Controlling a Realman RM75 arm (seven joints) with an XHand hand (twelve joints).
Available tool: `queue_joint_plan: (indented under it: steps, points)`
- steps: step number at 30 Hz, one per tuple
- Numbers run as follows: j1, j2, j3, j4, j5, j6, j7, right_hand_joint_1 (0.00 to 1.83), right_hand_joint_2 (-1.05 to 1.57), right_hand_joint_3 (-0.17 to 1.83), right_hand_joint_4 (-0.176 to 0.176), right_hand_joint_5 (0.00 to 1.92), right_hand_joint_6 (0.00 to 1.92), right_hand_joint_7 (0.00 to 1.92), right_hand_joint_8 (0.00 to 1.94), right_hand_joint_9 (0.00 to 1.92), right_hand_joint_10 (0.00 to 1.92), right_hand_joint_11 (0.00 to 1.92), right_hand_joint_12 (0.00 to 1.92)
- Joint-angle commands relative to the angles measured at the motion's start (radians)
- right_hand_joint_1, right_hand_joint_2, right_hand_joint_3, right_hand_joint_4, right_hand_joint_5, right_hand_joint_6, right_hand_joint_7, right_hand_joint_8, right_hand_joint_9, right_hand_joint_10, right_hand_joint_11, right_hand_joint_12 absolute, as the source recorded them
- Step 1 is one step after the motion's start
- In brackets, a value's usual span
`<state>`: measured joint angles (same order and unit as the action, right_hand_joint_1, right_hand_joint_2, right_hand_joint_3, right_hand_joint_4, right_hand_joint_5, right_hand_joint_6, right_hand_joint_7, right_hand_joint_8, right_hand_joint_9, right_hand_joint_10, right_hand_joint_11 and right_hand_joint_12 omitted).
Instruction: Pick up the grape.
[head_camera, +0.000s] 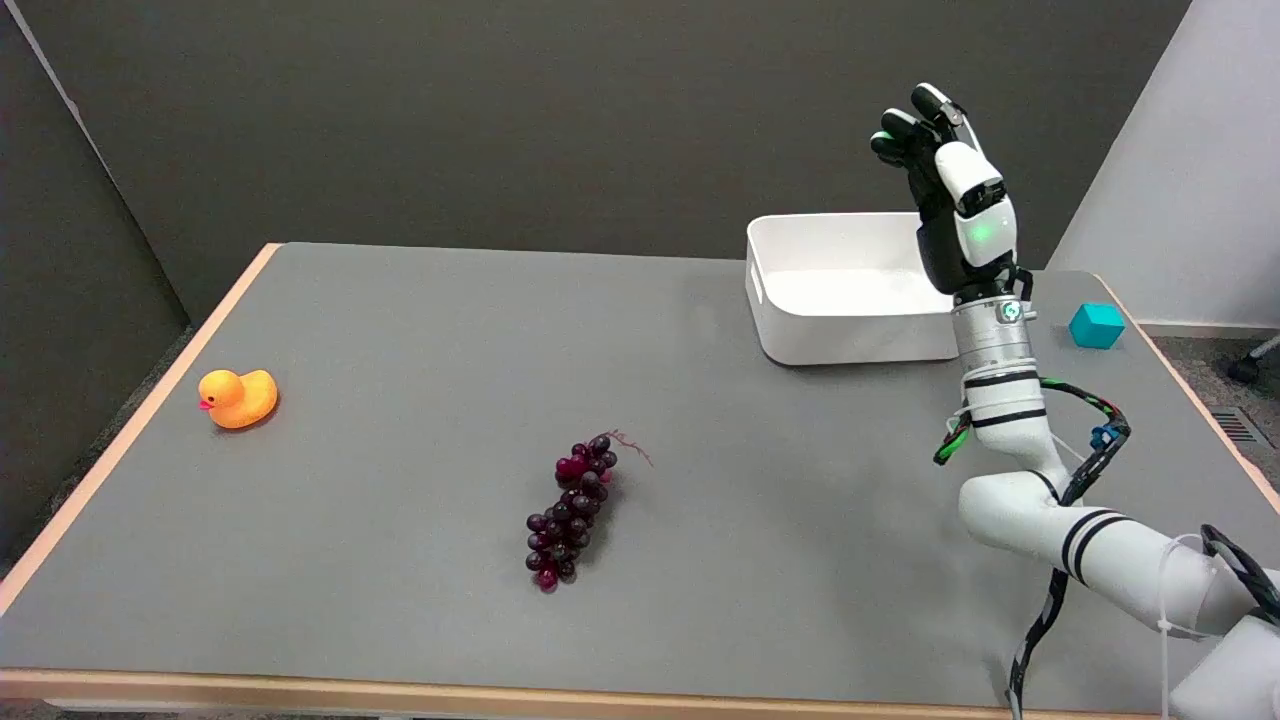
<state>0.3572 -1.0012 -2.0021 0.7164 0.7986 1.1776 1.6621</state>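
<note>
from my remote station i log the following. the right hand (950, 190) is raised in the air at the right side of the scene, wrist below and fingers (905, 135) pointing up, standing in front of the white bin (800, 325) as the camera sees it. i see its back side only; the fingers curl forward at the tips and nothing shows between them, though from this angle i cannot tell for certain how far they are closed. a green light glows on the back of the hand. the white right arm (1060, 520) comes in from the lower right, bends at an elbow over the tabletop (400, 320), and rises to the wrist, with cables looping beside it.

the grape (572, 510), a dark purple bunch with a thin reddish stem at its upper end, lies flat on the grey tabletop near the front middle. it runs on a slant, stem end toward the upper right, tip toward the near edge. it is well apart from the hand, to the hand's left and nearer the camera, and nothing touches it.

other items noted: a yellow rubber duck (238, 398) stands near the left edge of the tabletop, facing left. the white bin sits at the far right, open side up, its inside appearing bare where i can see it. a small teal cube (1096, 325) rests just beyond the bin, close to the right edge. the tabletop has a light wooden rim.
</note>
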Motion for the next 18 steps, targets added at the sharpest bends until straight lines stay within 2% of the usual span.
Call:
queue_joint_plan:
  steps: [1, 3, 6, 13, 18]
  points:
    - [0.008, -0.001, 0.002, -0.002, -0.045, -0.003, 0.002, 0.39, 0.8, 0.99, 0.028, 0.22, 0.52, 0.45, 0.52, 0.4, 0.9, 0.09, 1.22]
    - [0.014, 0.006, 0.022, 0.002, -0.098, -0.002, -0.014, 0.41, 0.79, 0.99, 0.027, 0.22, 0.5, 0.45, 0.52, 0.4, 0.9, 0.1, 1.22]
    - [0.026, 0.028, 0.068, 0.034, -0.215, 0.005, -0.13, 0.44, 0.77, 0.99, 0.028, 0.22, 0.49, 0.45, 0.52, 0.39, 0.9, 0.1, 1.22]
    - [0.044, 0.139, 0.156, 0.301, -0.579, -0.078, -0.536, 0.6, 0.72, 0.98, 0.045, 0.25, 0.52, 0.47, 0.54, 0.41, 0.94, 0.12, 1.24]
    - [0.069, 0.161, 0.174, 0.438, -0.812, -0.077, -0.718, 0.66, 0.7, 0.99, 0.055, 0.26, 0.53, 0.46, 0.53, 0.39, 0.89, 0.11, 1.21]
